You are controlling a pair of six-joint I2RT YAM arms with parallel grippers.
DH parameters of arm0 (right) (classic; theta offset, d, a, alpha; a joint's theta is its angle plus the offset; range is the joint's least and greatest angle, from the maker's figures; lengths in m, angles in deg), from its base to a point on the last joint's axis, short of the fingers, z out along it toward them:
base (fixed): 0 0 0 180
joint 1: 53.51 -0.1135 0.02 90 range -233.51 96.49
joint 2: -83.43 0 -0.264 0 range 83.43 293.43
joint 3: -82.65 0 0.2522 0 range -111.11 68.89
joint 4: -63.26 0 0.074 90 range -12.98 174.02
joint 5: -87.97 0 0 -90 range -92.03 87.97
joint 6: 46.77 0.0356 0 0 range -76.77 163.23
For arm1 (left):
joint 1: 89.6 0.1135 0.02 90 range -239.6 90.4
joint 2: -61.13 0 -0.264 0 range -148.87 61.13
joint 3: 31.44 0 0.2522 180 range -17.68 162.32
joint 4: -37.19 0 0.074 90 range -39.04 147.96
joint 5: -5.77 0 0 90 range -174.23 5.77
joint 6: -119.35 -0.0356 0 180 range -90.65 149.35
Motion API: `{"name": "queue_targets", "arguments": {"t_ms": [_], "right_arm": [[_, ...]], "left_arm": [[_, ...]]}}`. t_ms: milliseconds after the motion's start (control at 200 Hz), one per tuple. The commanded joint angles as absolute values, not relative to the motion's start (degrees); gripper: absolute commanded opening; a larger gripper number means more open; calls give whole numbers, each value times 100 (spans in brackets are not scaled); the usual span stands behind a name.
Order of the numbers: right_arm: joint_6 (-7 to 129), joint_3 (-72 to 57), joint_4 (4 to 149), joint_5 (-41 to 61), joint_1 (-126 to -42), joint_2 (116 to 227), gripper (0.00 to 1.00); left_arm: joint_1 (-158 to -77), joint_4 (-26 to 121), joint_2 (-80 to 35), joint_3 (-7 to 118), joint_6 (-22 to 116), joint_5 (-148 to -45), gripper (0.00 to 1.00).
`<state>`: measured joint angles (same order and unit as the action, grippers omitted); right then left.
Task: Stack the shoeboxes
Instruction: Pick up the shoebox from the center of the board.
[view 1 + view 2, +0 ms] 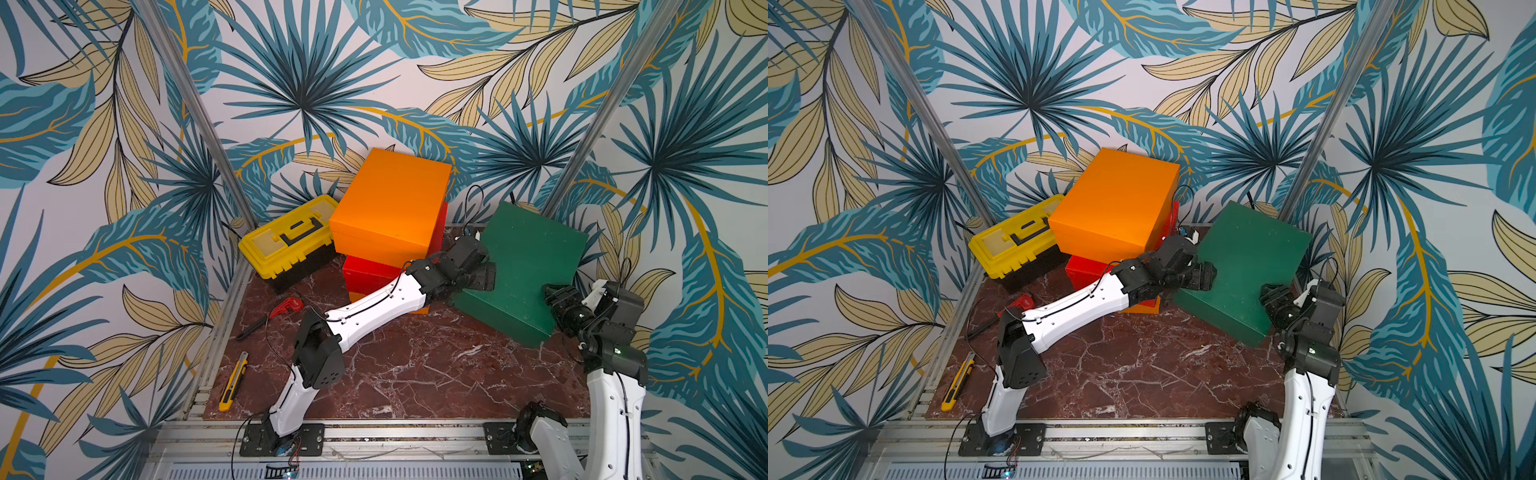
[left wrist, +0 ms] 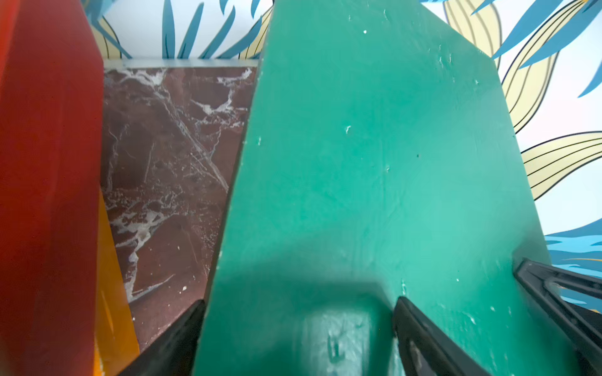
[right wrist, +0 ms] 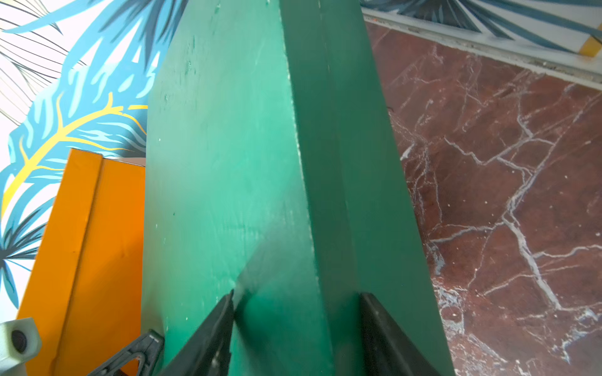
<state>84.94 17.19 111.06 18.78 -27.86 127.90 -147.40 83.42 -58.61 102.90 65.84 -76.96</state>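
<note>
The desk (image 1: 415,374) has a dark red marble top with white veins, framed by metal posts (image 1: 199,112) and closed in by wallpaper (image 1: 291,83) of teal and tan leaves. A yellow toolbox (image 1: 291,245) with a black handle sits at the back.

Just beside the toolbox stands a stack of three plain matte boxes: a lower orange shoebox (image 1: 1142,308), mostly hidden, a red shoebox (image 1: 370,274) on it, and an upper orange shoebox (image 1: 390,199) on top, turned slightly askew.

The green shoebox (image 1: 528,266), dark and scuffed with pale flecks, is on the far side of that stack from the toolbox, tilted above the desk. The left end effector (image 1: 484,276) clamps its edge nearest the stack. The right end effector (image 1: 555,297) clamps the opposite edge, one finger on the lid and one against the box's side.
</note>
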Motion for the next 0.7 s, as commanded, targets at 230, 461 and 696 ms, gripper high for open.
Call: {"name": "queue_targets", "arguments": {"t_ms": [230, 461, 696], "right_arm": [[8833, 980, 11212, 3674, -3342, 12710, 60], [8889, 423, 11337, 3654, -3428, 12762, 59], [8950, -53, 11394, 3635, -3573, 12850, 59]], "left_arm": [[-15683, 7205, -5603, 10837, 6556, -8836, 88], [-15745, 7204, -5456, 10923, 6418, -8734, 88], [-15827, 7206, -5289, 11028, 6182, -8569, 88]]}}
